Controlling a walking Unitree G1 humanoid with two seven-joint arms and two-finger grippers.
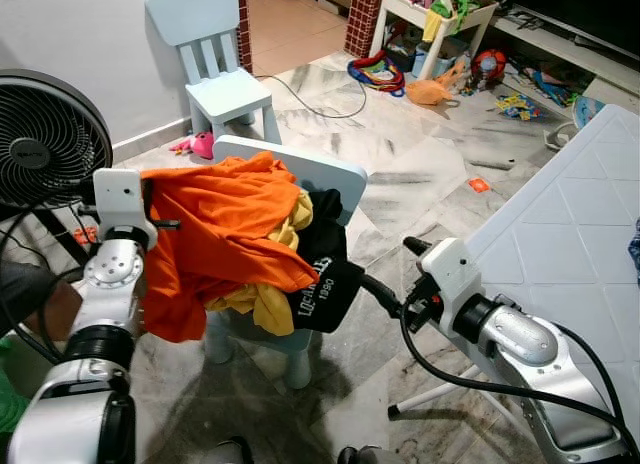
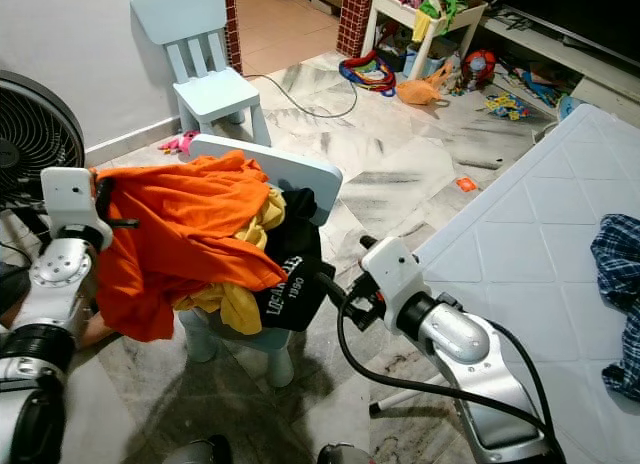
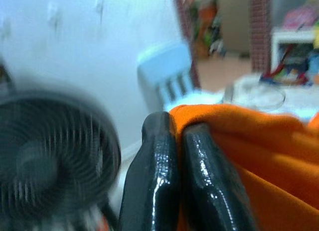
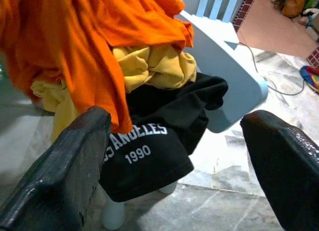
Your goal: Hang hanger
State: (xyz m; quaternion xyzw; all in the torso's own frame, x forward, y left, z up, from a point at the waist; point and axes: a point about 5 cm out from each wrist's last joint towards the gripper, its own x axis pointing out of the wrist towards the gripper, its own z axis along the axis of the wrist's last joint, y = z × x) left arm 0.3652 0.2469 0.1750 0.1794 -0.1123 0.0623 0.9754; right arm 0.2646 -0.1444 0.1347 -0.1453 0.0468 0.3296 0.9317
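Left gripper (image 3: 174, 141) is clenched tight on the orange shirt (image 1: 225, 234), fingers (image 3: 154, 161) pressed together w/ a fold of orange cloth pinched at the tips, holding the top edge of the garment up at the robot's left side. Right gripper (image 4: 179, 156) is spread wide, nothing betw. its two fingers, poised just beside the clothes pile w/ its tip near the black shirt (image 1: 325, 279) — white lettering reads "...ANGELES 1990". Pile sits on a small pale-blue kids' chair (image 1: 300, 169): orange shirt draped on top and over the left side, a yellow garment (image 4: 154, 66) bunched under it, black shirt hanging off the front-right edge of the seat. Can't make out a hanger anywhere among the clothes; if one's there it's buried under fabric. A 2nd pale-blue chair (image 1: 215, 59) stands further back by the white wall, w/ a pink toy (image 1: 200, 142) on the floor next to it. Black floor fan (image 1: 45, 139) stands at the left, close behind the left arm. White quilted surface (image 2: 530, 254) at right, w/ a blue plaid cloth (image 2: 618, 284) on its far edge. Toys (image 1: 430, 79) litter the marble floor (image 1: 420, 174) near a white shelf unit (image 1: 435, 19) in back.
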